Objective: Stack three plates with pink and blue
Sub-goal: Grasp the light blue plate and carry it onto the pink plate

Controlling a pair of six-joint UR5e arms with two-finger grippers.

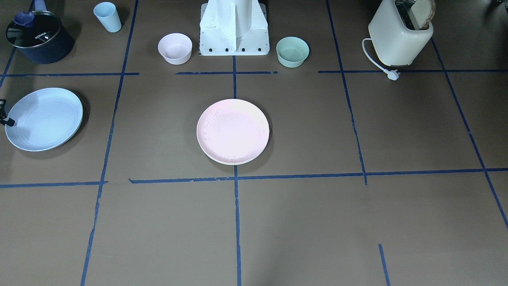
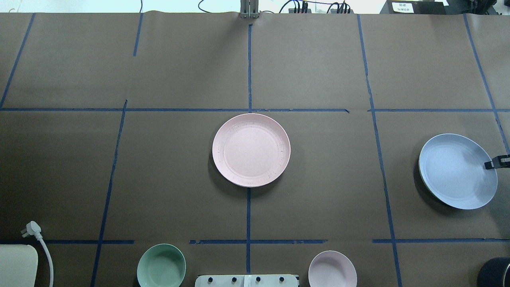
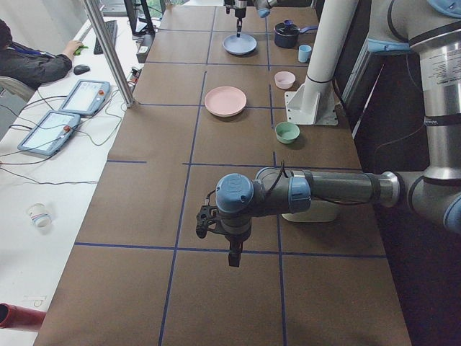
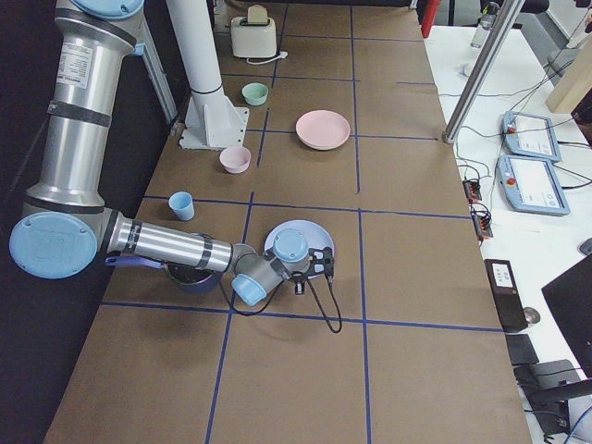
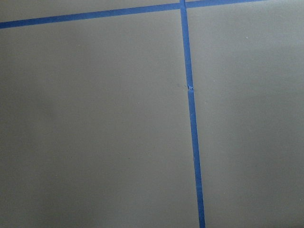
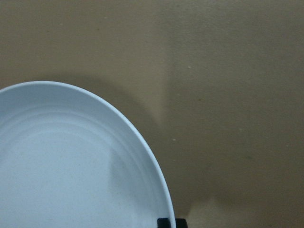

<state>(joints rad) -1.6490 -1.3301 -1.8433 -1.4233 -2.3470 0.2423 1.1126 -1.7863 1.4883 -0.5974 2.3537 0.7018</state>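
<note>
well, dark pot (image 1: pixel 44 51) and pale cup (image 1: pixel 108 16) near the blue plate (image 1: pixel 43 119)

Left tool (image 3: pixel 232 258) points down from a level, outstretched arm; right tool (image 2: pixel 490 165) pinches the rim of the blue plate (image 2: pixel 454 171).

My overhead and front views face each other, both steeply down on the pink plate (image 2: pixel 251 150). Side views run lengthwise; the right wrist view hugs the blue plate (image 6: pixel 71 166).
</note>
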